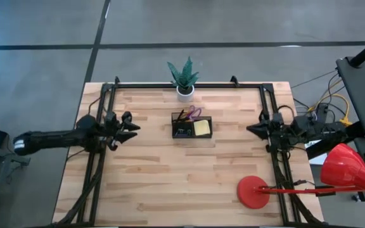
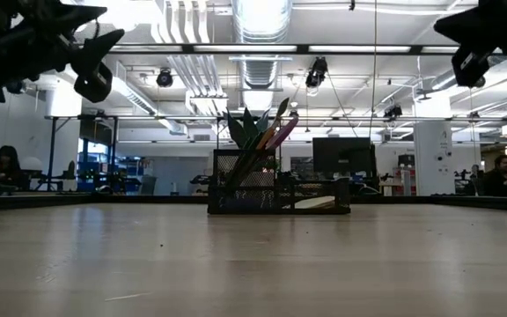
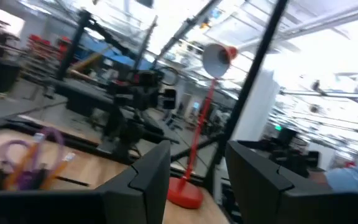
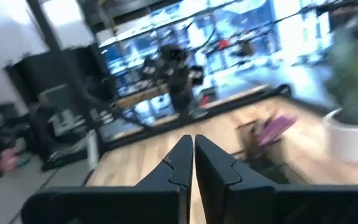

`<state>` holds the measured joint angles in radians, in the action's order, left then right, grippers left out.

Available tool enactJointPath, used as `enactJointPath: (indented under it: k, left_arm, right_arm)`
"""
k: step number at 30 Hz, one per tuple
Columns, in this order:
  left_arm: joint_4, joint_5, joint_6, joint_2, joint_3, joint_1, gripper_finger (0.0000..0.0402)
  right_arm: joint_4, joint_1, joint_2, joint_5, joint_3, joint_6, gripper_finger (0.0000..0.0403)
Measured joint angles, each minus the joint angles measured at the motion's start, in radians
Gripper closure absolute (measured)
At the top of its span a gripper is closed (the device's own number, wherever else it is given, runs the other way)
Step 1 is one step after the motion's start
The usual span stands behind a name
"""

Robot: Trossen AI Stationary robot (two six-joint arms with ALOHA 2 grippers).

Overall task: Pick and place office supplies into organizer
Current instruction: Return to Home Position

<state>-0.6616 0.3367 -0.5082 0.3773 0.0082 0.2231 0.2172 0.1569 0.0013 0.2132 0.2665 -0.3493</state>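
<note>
Centrally on the bench (image 1: 170,183) sits the black organizer (image 1: 192,128), holding the yellow note pad (image 1: 201,128), the purple scissors (image 1: 196,111) and the pens (image 1: 181,116). The left pincer (image 1: 134,126) hangs released and empty above the bench's left side. The right pincer (image 1: 250,129) hangs clenched on nothing at the right side, well apart from the organizer.

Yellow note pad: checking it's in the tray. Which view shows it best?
The high view: the yellow note pad lies in the black tray's right-hand section. The low view shows only a pale sliver through the mesh; neither wrist view shows it.
</note>
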Motion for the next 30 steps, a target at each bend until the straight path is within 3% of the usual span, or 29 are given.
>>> enactJointPath:
  k: [5,10,25,30]
  left_arm:
    - [0.098,0.02,0.013,-0.128,0.0,0.083,0.0261]
    - [0.193,0.055,-0.17,-0.21,0.0,0.091,0.0261]
    - [0.203,0.081,-0.189,-0.258,-0.002,0.076,0.0261]
    - [0.198,0.079,-0.188,-0.322,-0.002,0.005,0.0261]
  right_arm:
    - [0.168,-0.001,0.0,0.108,0.091,0.008,0.0394]
    - [0.169,-0.001,0.001,0.12,0.098,0.012,0.0394]
    - [0.08,0.0,-0.001,0.102,-0.034,-0.026,0.0394]
    - [-0.068,-0.001,-0.001,0.077,-0.106,-0.019,0.0394]
